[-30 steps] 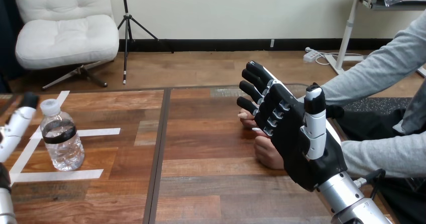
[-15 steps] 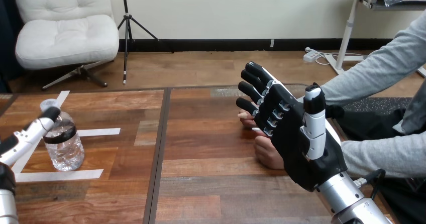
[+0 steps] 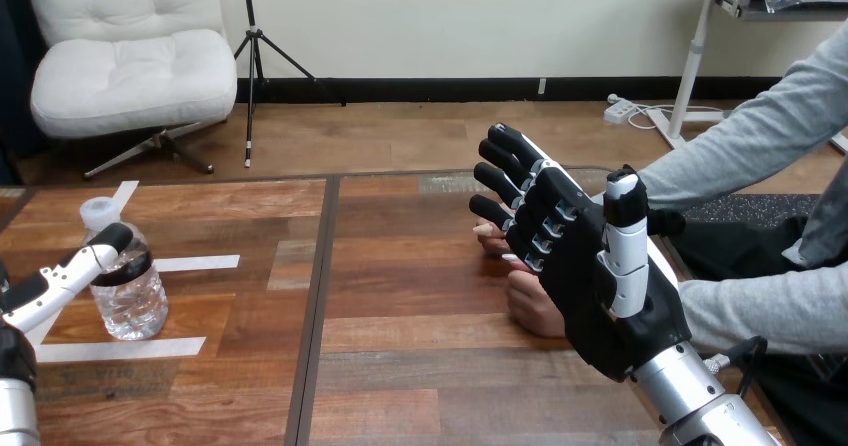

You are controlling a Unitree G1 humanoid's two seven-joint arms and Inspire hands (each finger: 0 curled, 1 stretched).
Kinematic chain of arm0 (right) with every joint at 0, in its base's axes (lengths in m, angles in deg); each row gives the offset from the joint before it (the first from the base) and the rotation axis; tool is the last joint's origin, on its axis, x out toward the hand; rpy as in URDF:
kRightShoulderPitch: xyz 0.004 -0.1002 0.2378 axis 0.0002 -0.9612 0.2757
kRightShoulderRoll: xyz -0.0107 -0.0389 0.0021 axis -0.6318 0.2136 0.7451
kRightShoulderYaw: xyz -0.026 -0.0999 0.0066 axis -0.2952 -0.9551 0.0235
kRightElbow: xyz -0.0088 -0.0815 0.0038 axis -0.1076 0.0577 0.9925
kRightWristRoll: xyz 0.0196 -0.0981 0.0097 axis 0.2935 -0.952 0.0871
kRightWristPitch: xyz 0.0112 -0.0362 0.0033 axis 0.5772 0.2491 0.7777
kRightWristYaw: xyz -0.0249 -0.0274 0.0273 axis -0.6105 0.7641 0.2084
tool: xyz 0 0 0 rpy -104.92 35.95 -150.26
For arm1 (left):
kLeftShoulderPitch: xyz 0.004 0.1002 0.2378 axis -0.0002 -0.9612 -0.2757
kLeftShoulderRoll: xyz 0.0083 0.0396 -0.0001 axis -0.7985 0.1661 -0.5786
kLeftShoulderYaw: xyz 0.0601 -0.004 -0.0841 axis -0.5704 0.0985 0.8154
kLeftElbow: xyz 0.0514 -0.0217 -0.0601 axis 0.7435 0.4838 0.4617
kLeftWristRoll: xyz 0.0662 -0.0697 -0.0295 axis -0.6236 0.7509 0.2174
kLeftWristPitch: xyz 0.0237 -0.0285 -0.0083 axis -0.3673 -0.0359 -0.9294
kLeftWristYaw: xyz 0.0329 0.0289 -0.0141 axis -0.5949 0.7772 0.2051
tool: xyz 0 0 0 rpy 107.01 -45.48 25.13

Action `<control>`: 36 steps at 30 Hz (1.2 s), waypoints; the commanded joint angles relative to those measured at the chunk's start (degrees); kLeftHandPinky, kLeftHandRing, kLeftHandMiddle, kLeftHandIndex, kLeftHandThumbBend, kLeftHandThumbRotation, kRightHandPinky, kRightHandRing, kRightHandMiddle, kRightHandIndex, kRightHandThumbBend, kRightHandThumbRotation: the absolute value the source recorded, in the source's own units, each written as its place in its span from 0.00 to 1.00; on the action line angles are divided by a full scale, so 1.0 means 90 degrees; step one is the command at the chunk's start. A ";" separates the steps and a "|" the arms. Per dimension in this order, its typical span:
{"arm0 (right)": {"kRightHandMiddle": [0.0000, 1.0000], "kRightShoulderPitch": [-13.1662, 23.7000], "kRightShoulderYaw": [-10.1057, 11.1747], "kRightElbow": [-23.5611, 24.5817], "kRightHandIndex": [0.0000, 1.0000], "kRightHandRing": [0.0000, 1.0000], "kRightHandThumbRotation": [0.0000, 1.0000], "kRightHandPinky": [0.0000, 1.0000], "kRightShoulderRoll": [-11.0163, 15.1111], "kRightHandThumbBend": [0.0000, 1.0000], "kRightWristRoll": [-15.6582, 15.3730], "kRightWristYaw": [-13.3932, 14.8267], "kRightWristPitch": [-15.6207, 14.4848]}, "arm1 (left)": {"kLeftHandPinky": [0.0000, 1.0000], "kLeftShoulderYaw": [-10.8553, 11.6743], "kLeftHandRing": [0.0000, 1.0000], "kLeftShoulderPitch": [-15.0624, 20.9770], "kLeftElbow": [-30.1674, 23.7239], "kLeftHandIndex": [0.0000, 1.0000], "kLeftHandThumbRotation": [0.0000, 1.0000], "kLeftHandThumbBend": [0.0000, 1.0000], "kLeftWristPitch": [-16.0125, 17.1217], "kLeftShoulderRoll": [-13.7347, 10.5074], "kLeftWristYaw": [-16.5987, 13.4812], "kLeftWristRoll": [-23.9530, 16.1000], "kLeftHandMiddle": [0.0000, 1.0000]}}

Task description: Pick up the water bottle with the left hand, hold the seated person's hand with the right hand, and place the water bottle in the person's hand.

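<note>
1. The left robot hand [image 3: 62, 274] comes in low, and its thumb tip is in front of the water bottle [image 3: 132, 304], not yet touching it. The hand has not closed on the bottle. The bottle stands upright just beyond and to the right of this robot hand, among white tape strips [image 3: 120, 349].
2. Risk: this is a round, light-looking bottle. A sideways push before a full wrap would likely tip it or roll it away from the left robot hand.
3. Room: bare desk [image 3: 400, 296] runs right of the left robot hand, across the seam [image 3: 318, 306], up to the right robot hand. Nothing stands in the carrying path.
4. The right robot hand [image 3: 590, 286] stands upright, spread and straight, holding nothing. The person's hands [image 3: 528, 306] lie just beyond it, partly hidden. I cannot tell whether they touch it.
5. Risk: closing without sight of them could pinch or miss the person's hand.
6. The desk's edge runs close to the right of this robot hand, so a fumbled bottle could go over it.
</note>
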 commanded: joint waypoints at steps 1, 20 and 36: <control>0.97 0.0180 0.0070 0.0396 0.94 0.97 1.00 0.95 0.0049 0.89 0.0021 0.0012 0.0024 | 1.00 -0.0150 1.00 0.0358 0.0043 1.00 0.00 1.00 -0.0070 -0.0171 -0.0016 -0.0099 1.00; 0.96 0.0171 0.0073 0.0422 0.94 0.97 1.00 0.95 0.0056 0.88 0.0056 -0.0005 -0.0011 | 1.00 -0.0357 1.00 0.0394 0.0279 1.00 0.00 1.00 -0.0452 -0.0193 -0.0132 -0.0376 1.00; 0.96 0.0157 0.0091 0.0470 0.93 0.97 1.00 0.95 0.0061 0.89 0.0053 0.0001 -0.0044 | 1.00 -0.0562 1.00 0.0608 0.0690 1.00 0.15 0.99 -0.0870 -0.0279 -0.0654 -0.0916 1.00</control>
